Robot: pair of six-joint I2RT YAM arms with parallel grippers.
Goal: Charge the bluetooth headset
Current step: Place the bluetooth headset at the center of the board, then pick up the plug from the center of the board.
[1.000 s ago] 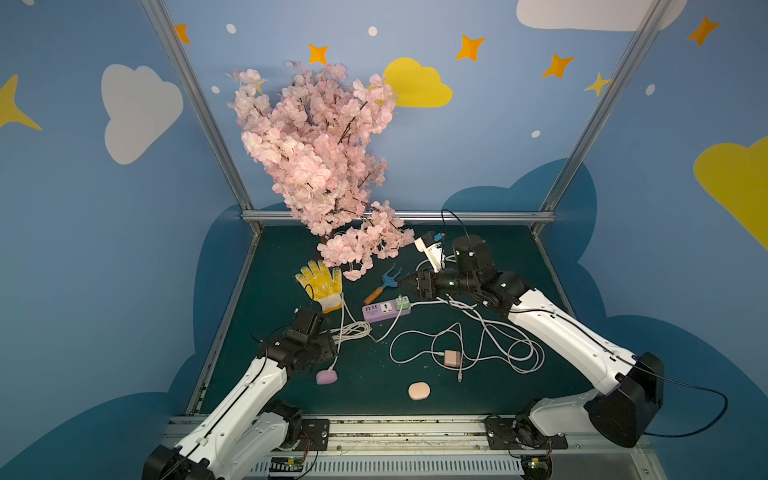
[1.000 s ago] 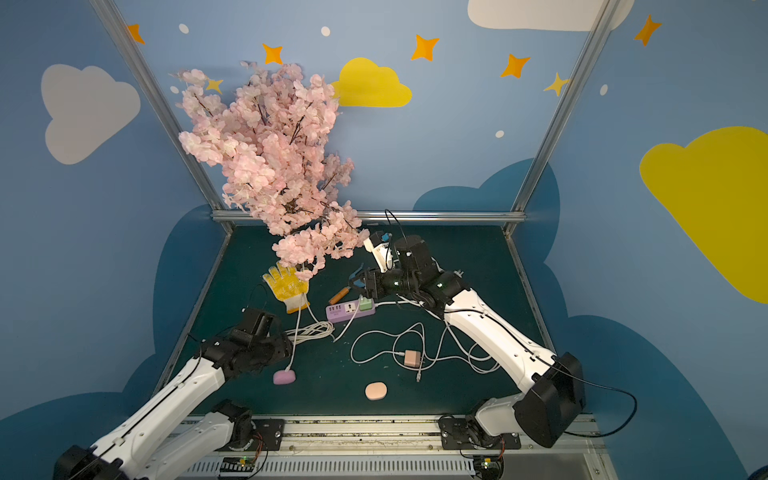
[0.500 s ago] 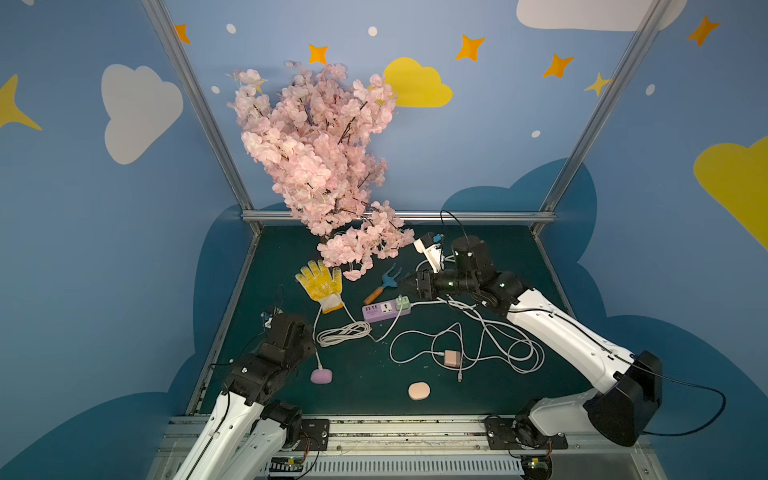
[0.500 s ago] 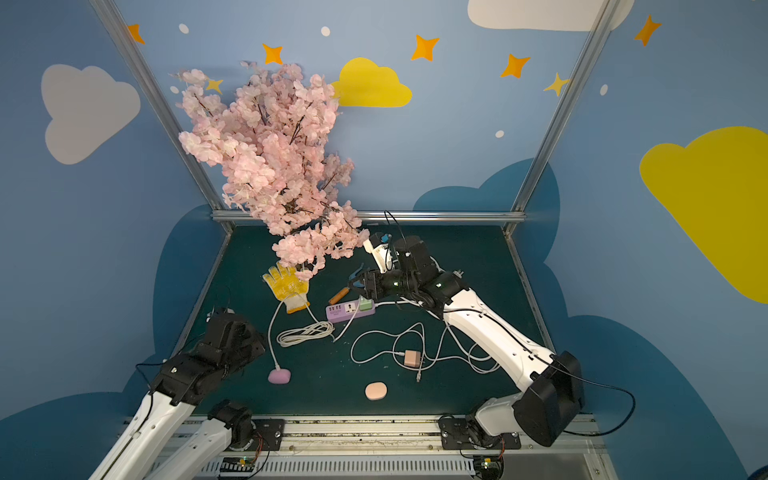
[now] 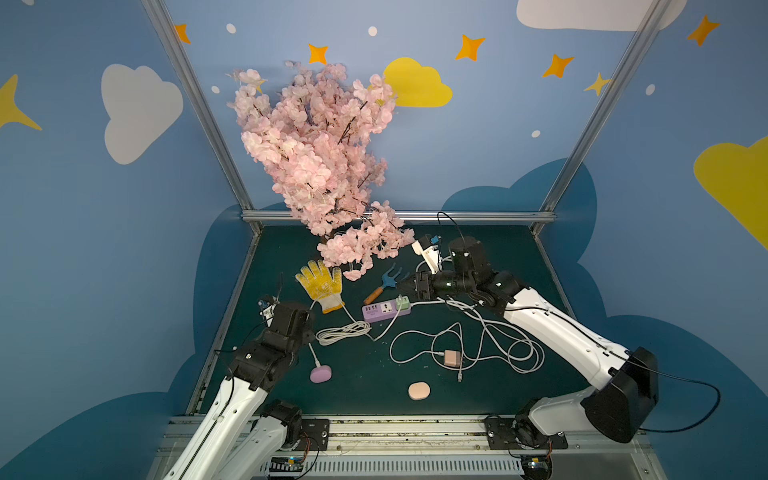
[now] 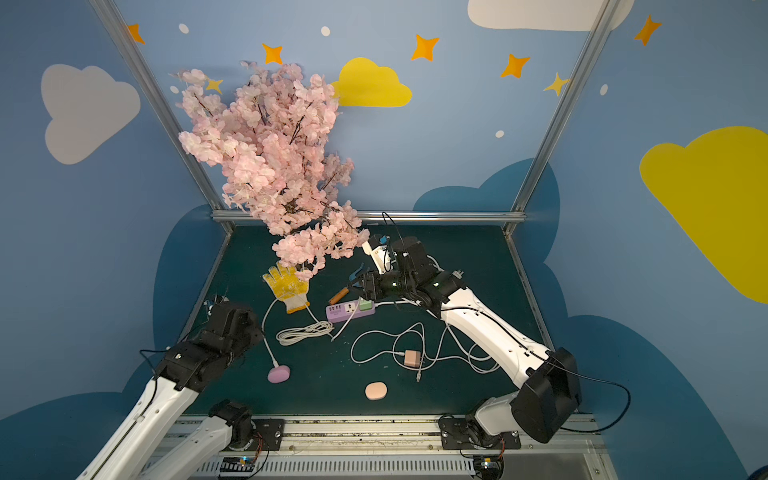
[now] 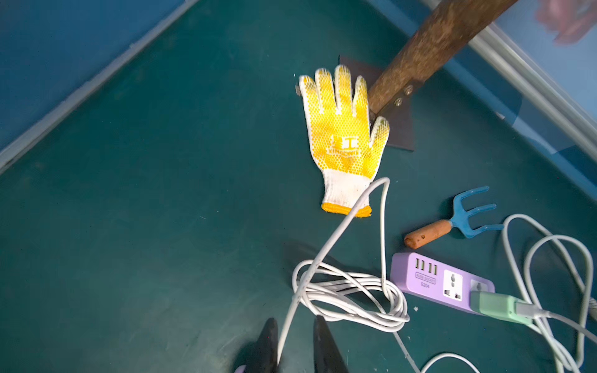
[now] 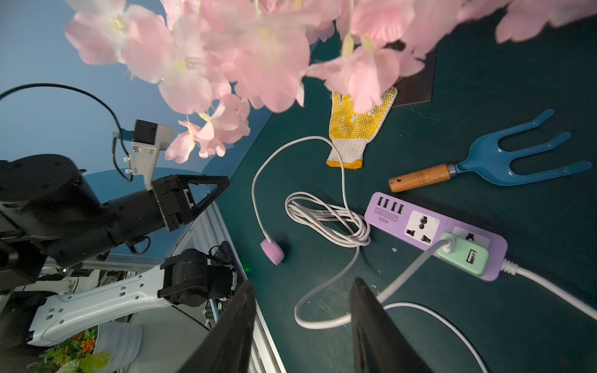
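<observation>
The left jaws, narrowed to a slim gap and empty, have drawn back to the bench (image 5: 274, 266) edge, away from the lilac headset case (image 5: 320, 374). The case lies cabled to the green adapter (image 5: 402, 302), so charging looks set up. The right jaws hover half-spread and empty near that adapter.

Count:
- Two cases: the lilac one and a peach case (image 5: 418, 391).
- Two adapters: the green one and a peach adapter (image 5: 451, 358).
- One power strip (image 5: 380, 311).
- One glove (image 5: 322, 284).
- One hand fork (image 5: 384, 284).

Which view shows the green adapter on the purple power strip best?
The right wrist view: the green adapter is close, sharp, its USB port showing. The left wrist view shows it side-on; both top views show it tiny.
</observation>
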